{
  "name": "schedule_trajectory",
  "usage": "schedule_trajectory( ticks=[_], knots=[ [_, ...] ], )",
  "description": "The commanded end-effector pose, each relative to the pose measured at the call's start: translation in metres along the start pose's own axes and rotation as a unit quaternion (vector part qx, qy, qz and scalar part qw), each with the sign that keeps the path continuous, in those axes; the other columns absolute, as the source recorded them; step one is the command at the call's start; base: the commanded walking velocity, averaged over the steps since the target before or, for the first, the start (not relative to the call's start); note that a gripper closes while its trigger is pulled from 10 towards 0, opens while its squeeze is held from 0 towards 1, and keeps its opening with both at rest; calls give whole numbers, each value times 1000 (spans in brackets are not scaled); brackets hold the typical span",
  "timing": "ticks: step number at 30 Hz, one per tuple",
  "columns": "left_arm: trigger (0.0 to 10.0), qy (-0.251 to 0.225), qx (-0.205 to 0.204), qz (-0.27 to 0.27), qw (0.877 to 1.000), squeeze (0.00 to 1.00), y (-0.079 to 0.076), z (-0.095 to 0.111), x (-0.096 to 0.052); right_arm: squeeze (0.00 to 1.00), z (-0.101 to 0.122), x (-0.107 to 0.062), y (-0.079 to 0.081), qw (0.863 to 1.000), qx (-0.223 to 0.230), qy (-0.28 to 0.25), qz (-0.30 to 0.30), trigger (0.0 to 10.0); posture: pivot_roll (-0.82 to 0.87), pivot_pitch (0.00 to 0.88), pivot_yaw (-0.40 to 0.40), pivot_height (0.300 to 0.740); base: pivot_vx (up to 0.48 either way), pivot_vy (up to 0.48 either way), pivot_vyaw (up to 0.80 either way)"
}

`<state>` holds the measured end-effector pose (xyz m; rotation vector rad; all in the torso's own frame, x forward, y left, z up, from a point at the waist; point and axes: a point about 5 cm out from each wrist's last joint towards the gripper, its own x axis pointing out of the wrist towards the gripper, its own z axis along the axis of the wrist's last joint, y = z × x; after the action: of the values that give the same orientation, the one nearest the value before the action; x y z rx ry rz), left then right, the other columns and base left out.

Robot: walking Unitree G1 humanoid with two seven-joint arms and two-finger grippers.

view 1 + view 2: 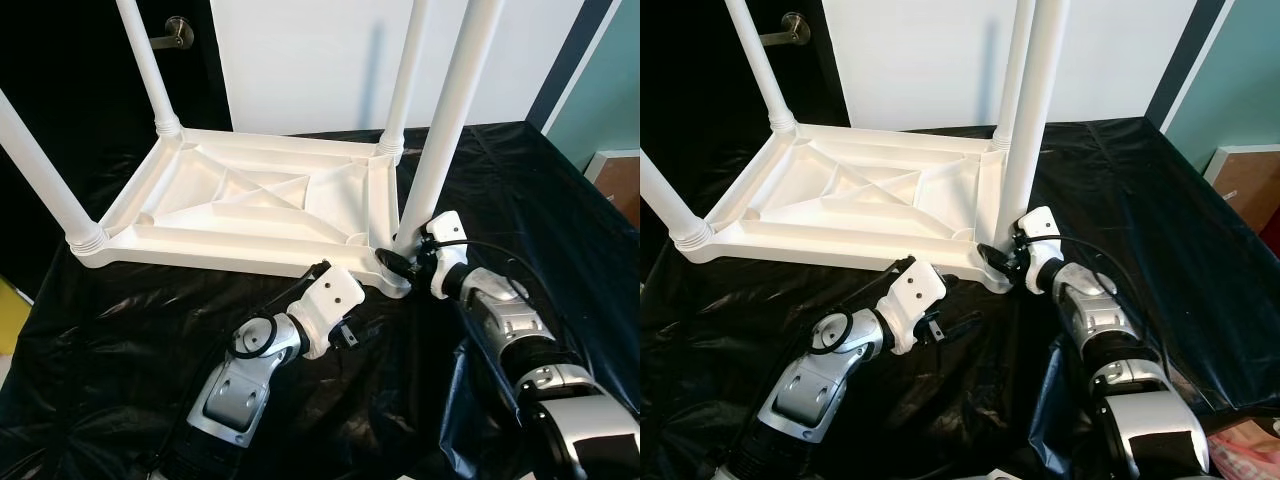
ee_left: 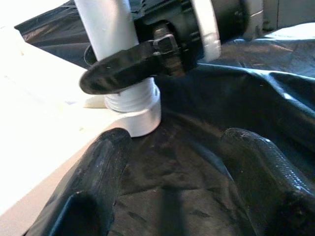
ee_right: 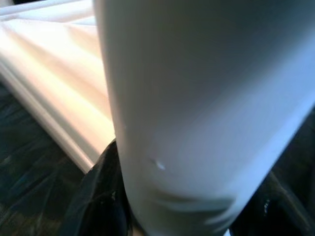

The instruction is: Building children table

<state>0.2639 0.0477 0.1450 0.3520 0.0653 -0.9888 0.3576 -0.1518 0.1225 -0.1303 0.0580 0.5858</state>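
Lying upside down on black sheeting point(image 1: 150, 330): white table top point(image 1: 240, 205), four legs pointing up. Clamped around the near-right leg point(image 1: 445, 130) just above its socket at 4 o'clock of the top: right gripper point(image 1: 400, 262), fingers either side of the tube. Hovering at 6 o'clock, just beside the top's near edge: left gripper point(image 2: 172, 167), spread apart, grasping nothing. Behind at 11 o'clock: door handle point(image 1: 172, 34).

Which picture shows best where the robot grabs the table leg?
The left wrist view: the right gripper clasps the leg just above its socket. The eye views show it smaller; the right wrist view is a blurry close-up of the leg.
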Motion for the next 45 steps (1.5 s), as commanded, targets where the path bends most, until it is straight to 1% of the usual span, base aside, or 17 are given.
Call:
schedule_trajectory(
  ticks=[1,2,4,5,9,12,13,14,16,29,30,31,33,35,37,39,45],
  knots=[
    [10000,2,0,39,999,0,0,0,-1,0,-17,-2,6,996,40,42,-68,10000,29,35,-55,740,0,0,0],
    [10000,2,0,39,999,0,0,0,-1,0,-17,-2,6,996,40,42,-68,10000,29,35,-55,740,0,0,0],
    [10000,2,-1,37,999,0,-2,-1,-1,0,-17,-1,11,991,50,38,-122,10000,27,33,-57,740,0,0,0],
    [10000,2,-1,37,999,0,-2,-1,-1,0,-17,-1,11,991,50,38,-122,10000,27,33,-57,740,0,0,0],
    [10000,2,-2,34,999,0,-3,-2,0,0,-22,1,42,966,89,38,-239,10000,21,24,-52,740,0,0,0],
    [10000,2,0,32,999,0,-3,-2,1,0,-25,3,55,950,120,43,-284,10000,20,18,-52,740,0,0,0],
    [10000,2,0,32,999,0,-3,-2,1,0,-25,2,57,947,127,46,-291,10000,20,18,-52,740,0,0,0],
    [10000,2,1,31,1000,0,-3,-2,1,0,-23,5,64,948,132,44,-285,10000,17,13,-52,740,0,0,0],
    [10000,2,0,30,1000,0,-3,-2,1,0,-20,6,67,950,136,40,-279,10000,16,11,-53,740,0,0,0],
    [10000,2,0,30,1000,0,-4,-3,1,0,-14,2,73,945,144,41,-291,10000,16,5,-57,740,0,0,0],
    [10000,2,0,30,1000,0,-4,-3,1,141,-11,1,71,945,142,29,-294,10000,18,3,-59,740,0,0,0],
    [10000,2,0,31,1000,0,-4,-3,2,1000,-7,0,68,945,143,13,-294,10000,21,3,-61,740,0,0,0],
    [10000,2,0,32,999,0,-4,-3,1,1000,-2,-2,66,946,145,-7,-289,10000,21,3,-61,740,0,0,0],
    [10000,3,-1,33,999,0,-3,-3,1,1000,6,-8,59,955,131,-48,-263,10000,18,4,-63,740,0,0,0],
    [10000,3,0,34,999,0,-2,-3,1,1000,7,-16,51,962,119,-64,-236,10000,16,3,-62,740,0,0,0],
    [10000,3,0,35,999,0,-2,-3,0,1000,7,-19,47,965,116,-67,-226,10000,16,3,-62,740,0,0,0],
    [10000,3,0,35,999,0,-2,-3,1,1000,1,-32,30,981,103,-68,-148,10000,11,4,-58,740,0,0,0]
  ],
)
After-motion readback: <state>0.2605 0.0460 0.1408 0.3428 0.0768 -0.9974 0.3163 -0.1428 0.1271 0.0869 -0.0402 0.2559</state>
